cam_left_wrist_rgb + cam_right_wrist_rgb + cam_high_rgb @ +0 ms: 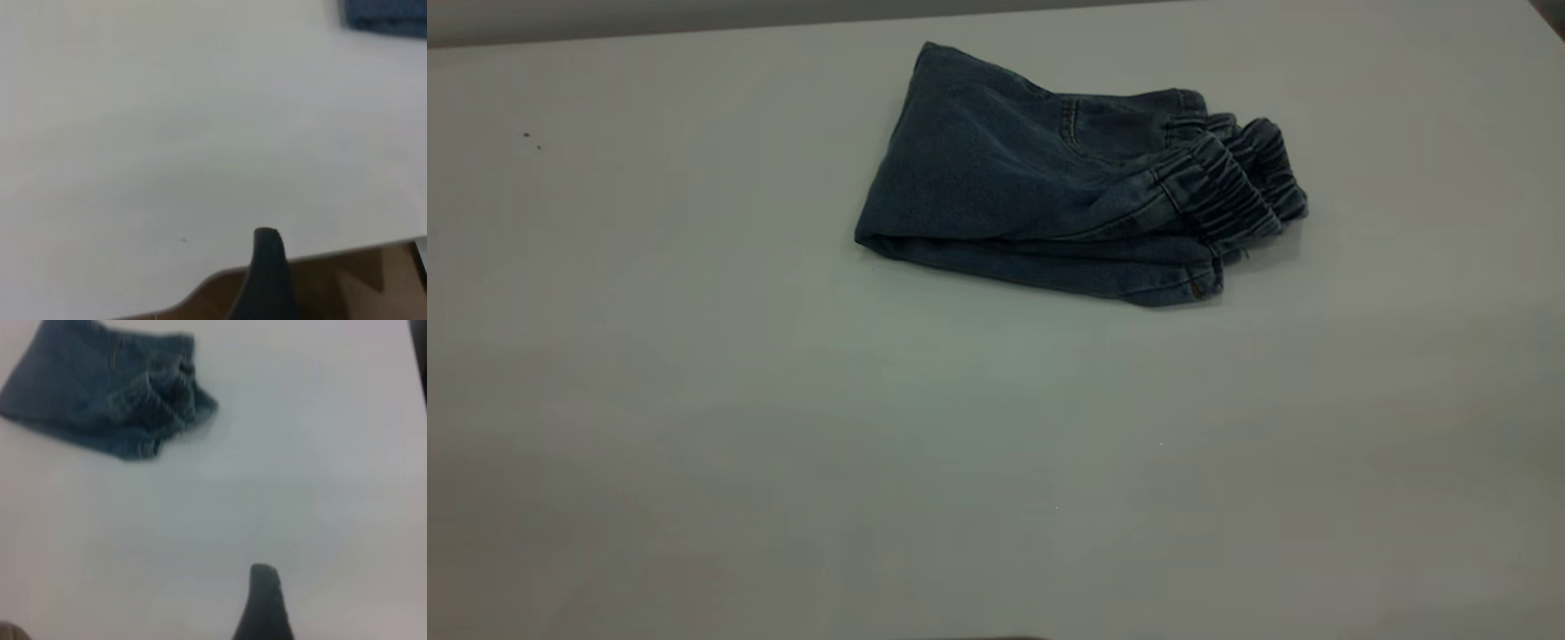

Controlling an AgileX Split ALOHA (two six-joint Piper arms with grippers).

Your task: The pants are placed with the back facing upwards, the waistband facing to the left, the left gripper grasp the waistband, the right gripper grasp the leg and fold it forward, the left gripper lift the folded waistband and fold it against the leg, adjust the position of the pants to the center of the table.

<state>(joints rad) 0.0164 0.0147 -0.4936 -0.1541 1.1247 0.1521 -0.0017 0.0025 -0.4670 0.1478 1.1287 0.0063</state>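
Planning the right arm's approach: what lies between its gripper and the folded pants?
Only bare table between right gripper and pants, per right wrist view.

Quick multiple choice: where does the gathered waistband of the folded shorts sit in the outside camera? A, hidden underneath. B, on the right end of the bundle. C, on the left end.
B: the puckered waistband is bunched at the right end of the folded pants.

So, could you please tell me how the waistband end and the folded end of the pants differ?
The waistband is puckered in tight ridges and sits at the exterior view's right; the folded end is a smooth edge at its left. The waistband layers fan apart, while the folded end lies closed. Both are dark blue denim on the table.
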